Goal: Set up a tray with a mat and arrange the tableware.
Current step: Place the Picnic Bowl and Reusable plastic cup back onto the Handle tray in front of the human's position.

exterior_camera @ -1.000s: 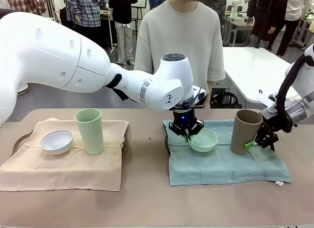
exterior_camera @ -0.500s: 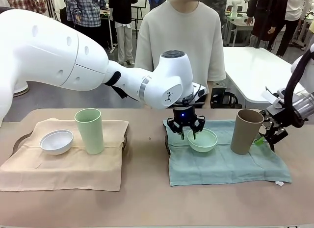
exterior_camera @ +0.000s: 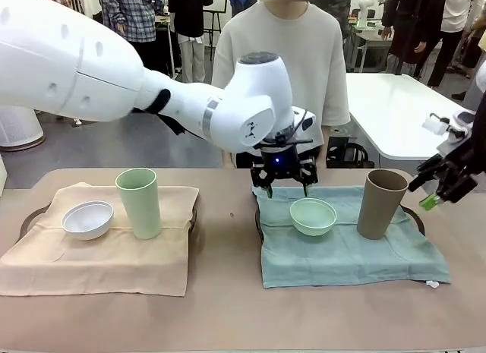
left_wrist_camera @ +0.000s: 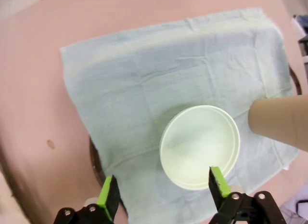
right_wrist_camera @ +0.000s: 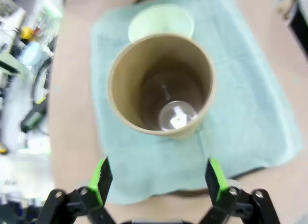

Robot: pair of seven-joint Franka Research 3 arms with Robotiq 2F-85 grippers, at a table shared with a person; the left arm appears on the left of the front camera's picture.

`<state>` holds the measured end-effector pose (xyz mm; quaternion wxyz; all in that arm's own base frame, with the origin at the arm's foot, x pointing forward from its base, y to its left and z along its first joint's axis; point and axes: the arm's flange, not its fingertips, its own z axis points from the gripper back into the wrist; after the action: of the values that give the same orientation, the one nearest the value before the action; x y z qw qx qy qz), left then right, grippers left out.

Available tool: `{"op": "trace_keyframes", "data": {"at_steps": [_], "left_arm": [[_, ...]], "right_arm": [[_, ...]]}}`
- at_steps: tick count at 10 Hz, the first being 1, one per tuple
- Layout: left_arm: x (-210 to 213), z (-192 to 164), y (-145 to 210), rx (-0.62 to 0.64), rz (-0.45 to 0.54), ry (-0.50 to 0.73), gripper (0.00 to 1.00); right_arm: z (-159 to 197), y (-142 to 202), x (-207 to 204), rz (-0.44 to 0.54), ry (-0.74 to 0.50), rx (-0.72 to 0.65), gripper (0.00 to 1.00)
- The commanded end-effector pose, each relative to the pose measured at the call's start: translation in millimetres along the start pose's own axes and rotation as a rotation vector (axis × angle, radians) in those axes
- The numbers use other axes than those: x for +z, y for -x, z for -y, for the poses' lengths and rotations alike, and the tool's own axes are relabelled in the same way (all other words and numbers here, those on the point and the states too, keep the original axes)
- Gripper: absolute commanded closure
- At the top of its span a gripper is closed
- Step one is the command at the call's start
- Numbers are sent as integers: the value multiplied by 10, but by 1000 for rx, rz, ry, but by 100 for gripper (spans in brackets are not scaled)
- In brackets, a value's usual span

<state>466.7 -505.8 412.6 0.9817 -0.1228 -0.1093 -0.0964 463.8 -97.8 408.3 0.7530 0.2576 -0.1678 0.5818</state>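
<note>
- Mint-green bowl [exterior_camera: 313, 215] sits upright on a teal cloth mat [exterior_camera: 342, 250], which covers a dark tray whose rim [exterior_camera: 258, 224] peeks out at the mat's left edge.
- Tan-brown tumbler [exterior_camera: 380, 203] stands upright on the same mat, to the right of the bowl and apart from it.
- Left gripper [exterior_camera: 284, 178] hangs above the mat's far edge, just behind the bowl, its jaws spread and holding nothing; its wrist view looks down on the bowl [left_wrist_camera: 199, 146] between the green pads [left_wrist_camera: 108, 194].
- Right gripper [exterior_camera: 439, 187] floats off the table right of the tan tumbler, jaws apart and empty; its wrist view looks into the tumbler's mouth [right_wrist_camera: 161, 84].
- Beige cloth mat [exterior_camera: 99, 258] at the table's left carries a white bowl [exterior_camera: 87, 219] and, just beside it, a pale-green tumbler [exterior_camera: 139, 203], both upright.
- A person [exterior_camera: 281, 64] stands at the far side.
</note>
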Motion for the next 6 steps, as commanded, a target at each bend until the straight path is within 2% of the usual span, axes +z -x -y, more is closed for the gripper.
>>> {"op": "trace_keyframes", "data": {"at_steps": [1, 2, 5, 6], "left_arm": [[335, -201, 157, -24, 44, -8, 0], [563, -196, 193, -56, 50, 18, 0], [1203, -211, 292, -153, 75, -96, 0], [1358, -241, 296, -153, 99, -143, 0]], "right_arm": [[-488, -500, 285, -157, 51, -204, 0], [-608, -701, 408, -223, 110, -360, 0], [-863, -1286, 500, -386, 280, -648, 0], [-854, -1419, 494, -417, 385, -756, 0]]}}
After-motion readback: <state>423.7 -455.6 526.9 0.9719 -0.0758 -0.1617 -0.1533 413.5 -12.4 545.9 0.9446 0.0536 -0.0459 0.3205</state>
